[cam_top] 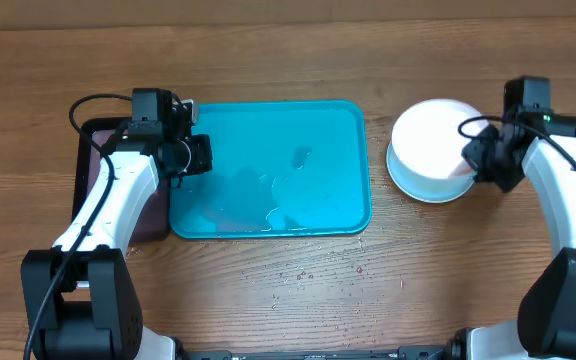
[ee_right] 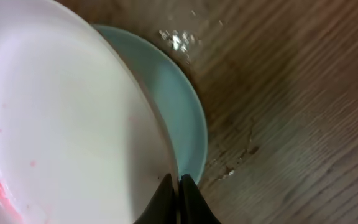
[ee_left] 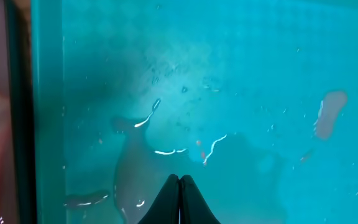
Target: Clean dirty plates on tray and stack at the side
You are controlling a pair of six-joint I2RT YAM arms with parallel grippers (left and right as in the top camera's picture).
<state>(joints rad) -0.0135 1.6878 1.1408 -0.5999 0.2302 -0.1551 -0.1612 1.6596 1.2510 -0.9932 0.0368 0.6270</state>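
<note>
The teal tray (cam_top: 268, 170) lies mid-table, wet, with puddles and no plate on it; it fills the left wrist view (ee_left: 260, 74). My left gripper (cam_top: 196, 155) (ee_left: 179, 180) is shut and empty over the tray's left part. To the right of the tray, on the wood, my right gripper (cam_top: 473, 160) (ee_right: 178, 180) is shut on the right rim of the white plate (cam_top: 430, 148) (ee_right: 61, 118), which has pink smears. The white plate sits tilted over the light blue plate (ee_right: 182, 106). The yellow-green plate is not in view.
A smaller black-rimmed tray (cam_top: 90, 165) with a pinkish inside lies against the teal tray's left side, under my left arm. Small droplets and crumbs (cam_top: 308, 272) are scattered on the wood in front of the teal tray. White specks (ee_right: 179, 40) lie beside the plates.
</note>
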